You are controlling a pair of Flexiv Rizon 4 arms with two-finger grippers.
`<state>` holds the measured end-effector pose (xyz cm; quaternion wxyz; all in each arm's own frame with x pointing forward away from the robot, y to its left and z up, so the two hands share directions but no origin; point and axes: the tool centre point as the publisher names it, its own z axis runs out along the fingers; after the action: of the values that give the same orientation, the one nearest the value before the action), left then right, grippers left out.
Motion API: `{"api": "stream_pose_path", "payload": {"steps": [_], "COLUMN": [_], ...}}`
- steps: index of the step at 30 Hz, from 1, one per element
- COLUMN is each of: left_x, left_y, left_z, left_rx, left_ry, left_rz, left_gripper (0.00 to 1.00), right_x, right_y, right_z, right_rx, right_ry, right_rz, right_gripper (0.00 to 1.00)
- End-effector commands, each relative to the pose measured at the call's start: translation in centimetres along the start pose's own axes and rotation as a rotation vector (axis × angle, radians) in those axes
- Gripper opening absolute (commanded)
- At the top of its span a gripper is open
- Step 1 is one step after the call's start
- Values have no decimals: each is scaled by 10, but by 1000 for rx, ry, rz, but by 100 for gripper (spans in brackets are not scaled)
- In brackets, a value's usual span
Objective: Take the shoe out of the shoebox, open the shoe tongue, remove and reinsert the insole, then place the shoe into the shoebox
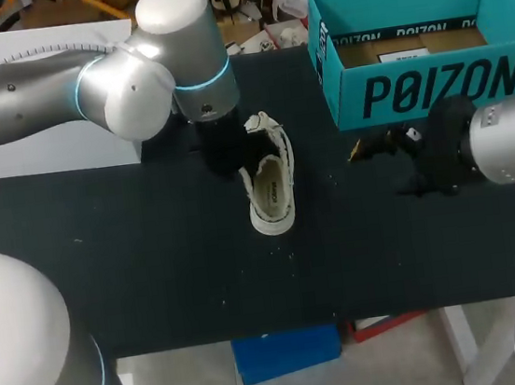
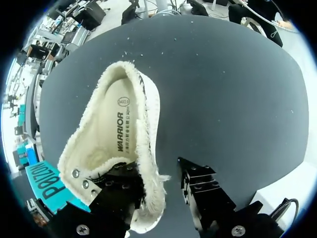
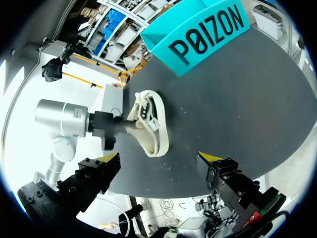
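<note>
A white shoe [image 1: 270, 191] rests on the black table [image 1: 153, 262] with its opening up, the insole [image 2: 119, 124] showing inside. My left gripper [image 1: 224, 150] is at the shoe's tongue and laces; in the left wrist view the left gripper [image 2: 156, 171] straddles the fuzzy side wall, one finger [image 2: 119, 191] inside the shoe and the other [image 2: 200, 186] outside, a small gap off the wall. My right gripper [image 1: 385, 163] stands wide open to the shoe's right, in front of the teal shoebox [image 1: 432, 86]. From the right wrist view the shoe [image 3: 148, 124] lies ahead of the right gripper [image 3: 161, 158].
The open-topped shoebox stands at the back right with brown cardboard inside. A white box lies at the back left behind my left arm. Bare black table stretches in front of the shoe to the near edge.
</note>
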<state>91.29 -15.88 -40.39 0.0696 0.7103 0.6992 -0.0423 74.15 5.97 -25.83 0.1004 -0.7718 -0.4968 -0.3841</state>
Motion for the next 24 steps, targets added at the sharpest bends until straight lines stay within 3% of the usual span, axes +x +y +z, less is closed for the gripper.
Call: {"api": "stream_pose_path", "payload": {"steps": [1,3,10,21,24], "left_x": [-8,-8,-10,1,7], "left_y": [8,10,13,2,0], "left_z": [13,16,6,-63,-82], "left_rx": [-1,-20,-16,9,-16], "left_ry": [18,32,8,-94,-109], "left_rz": [6,17,23,-57,-112], "left_gripper": [23,0,0,0,0], "right_x": [0,0,0,0,0], "right_y": [0,0,0,0,0], "right_z": [0,0,0,0,0], "right_rx": [2,2,2,2,2], "right_ry": [1,1,1,1,1], "right_rz": [0,0,0,0,0], "right_gripper": [100,100,100,100,100]}}
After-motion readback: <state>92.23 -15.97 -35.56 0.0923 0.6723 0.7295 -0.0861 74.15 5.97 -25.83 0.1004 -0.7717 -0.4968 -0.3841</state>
